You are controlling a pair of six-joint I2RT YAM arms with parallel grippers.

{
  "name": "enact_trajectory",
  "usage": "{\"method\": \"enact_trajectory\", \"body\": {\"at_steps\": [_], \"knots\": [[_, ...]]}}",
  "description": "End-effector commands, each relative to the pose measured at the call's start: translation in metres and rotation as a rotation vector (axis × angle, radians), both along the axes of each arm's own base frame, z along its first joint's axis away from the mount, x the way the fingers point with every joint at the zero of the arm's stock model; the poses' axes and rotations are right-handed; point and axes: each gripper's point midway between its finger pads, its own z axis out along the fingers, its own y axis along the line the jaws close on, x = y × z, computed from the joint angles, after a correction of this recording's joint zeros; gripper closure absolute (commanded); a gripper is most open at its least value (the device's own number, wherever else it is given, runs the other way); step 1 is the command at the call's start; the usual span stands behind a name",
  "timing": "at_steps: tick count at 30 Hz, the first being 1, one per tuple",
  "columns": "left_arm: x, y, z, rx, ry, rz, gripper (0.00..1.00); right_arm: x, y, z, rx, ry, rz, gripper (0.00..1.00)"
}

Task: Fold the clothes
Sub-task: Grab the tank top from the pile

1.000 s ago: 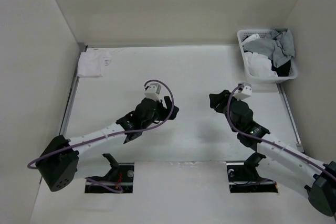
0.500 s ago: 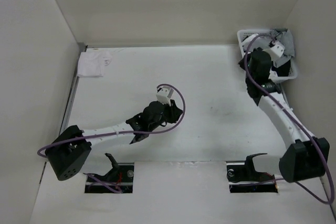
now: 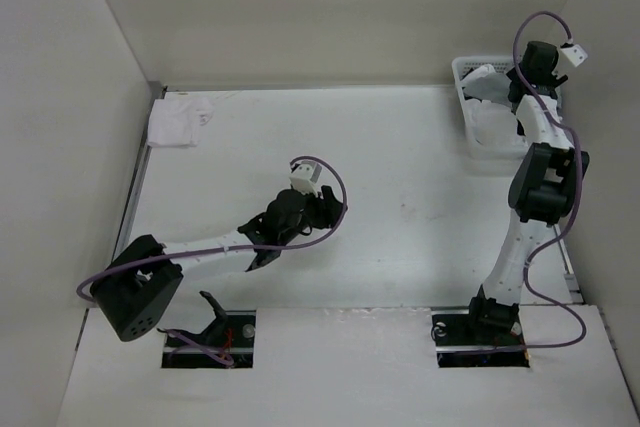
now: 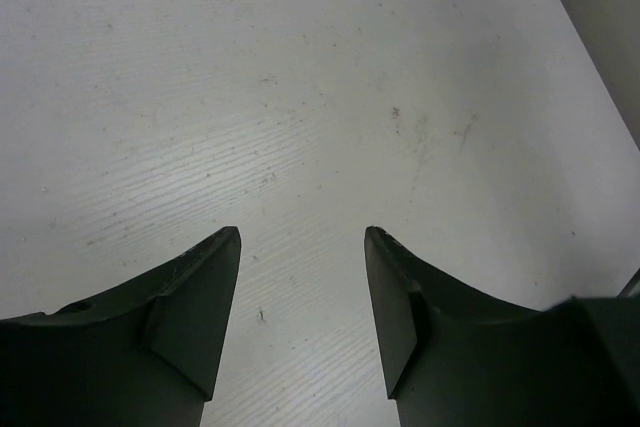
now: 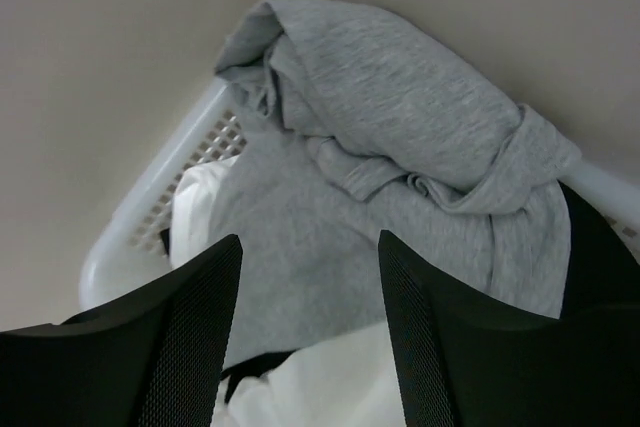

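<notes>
Over the basket (image 3: 465,97) at the far right corner, the right gripper (image 5: 310,239) is held with its fingers apart and nothing between them. The gray T-shirt (image 5: 400,137) is seen straight ahead of it, crumpled on top of the pile in the basket, over a white garment (image 5: 320,392) and beside a black garment (image 5: 600,247). No contact with the fabric is shown. No clean long axis can be read: the shirt is bunched, with a twisted fold near its middle. The left gripper (image 4: 302,232) is parked over the bare middle of the table (image 4: 300,77), fingers apart and empty, well apart from the basket. The right arm is judged the nearer, so a straight descent onto the bunched fold is what the pick is expected to need.
</notes>
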Motion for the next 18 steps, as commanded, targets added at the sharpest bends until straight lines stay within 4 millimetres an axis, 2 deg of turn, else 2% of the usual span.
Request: {"method": "enact_trajectory", "body": {"at_steps": [1,4,6,9,12,13,18], "knots": [[0.005,-0.001,0.02,-0.077,-0.051,-0.007,0.48,0.018,-0.01,0.002,0.016,-0.016,0.032,0.37],[0.005,-0.004,0.018,-0.094,-0.041,-0.022,0.48,0.028,-0.017,-0.012,0.025,-0.009,0.03,0.4],[0.006,-0.005,0.017,-0.102,-0.036,-0.027,0.48,0.028,-0.019,-0.014,0.027,-0.008,0.016,0.48],[0.007,-0.004,0.015,-0.111,-0.026,-0.023,0.48,0.025,-0.022,-0.018,0.023,-0.003,-0.008,0.51],[0.009,-0.001,0.014,-0.12,-0.018,-0.017,0.48,0.017,-0.03,-0.026,0.005,0.025,-0.055,0.52],[0.009,0.0,0.014,-0.124,-0.014,-0.015,0.48,0.013,-0.033,-0.031,0.003,0.042,-0.063,0.58],[0.013,0.004,0.014,-0.136,-0.007,0.001,0.48,0.0,-0.043,-0.052,0.004,0.105,-0.087,0.6]]}}
